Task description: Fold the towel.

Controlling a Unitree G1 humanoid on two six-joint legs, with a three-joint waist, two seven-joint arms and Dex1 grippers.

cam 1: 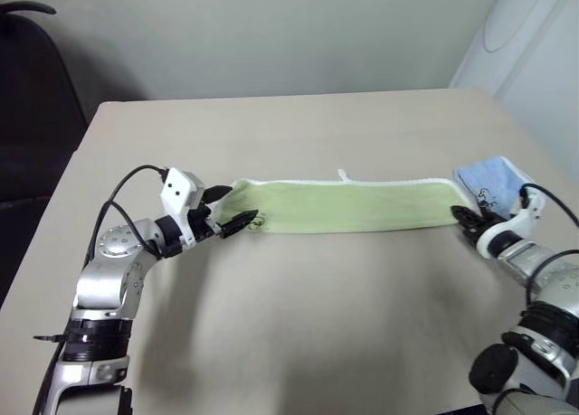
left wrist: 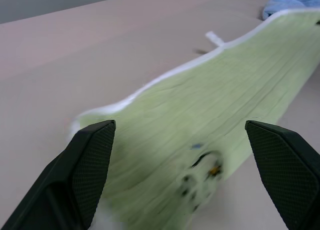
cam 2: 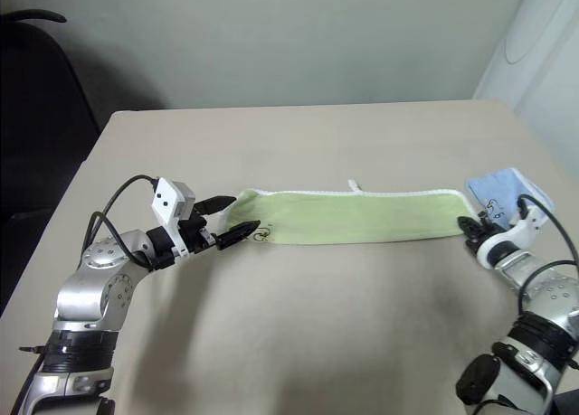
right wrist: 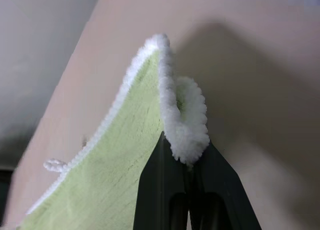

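- Pinching the towel (cam 1: 353, 206) corner, your right tool (cam 1: 467, 220) is clenched to lift it.
- Your left tool (cam 1: 232, 211) stands released astride the opposite end, ready to grasp.

Both arms were silver-grey metal with black joint bands and white wrist housings, thin black cables looping along them. Each ended in a claw, the left claw (cam 1: 228, 209) and right claw (cam 1: 463, 218), of two black fingers with textured pads (left wrist: 92, 165).
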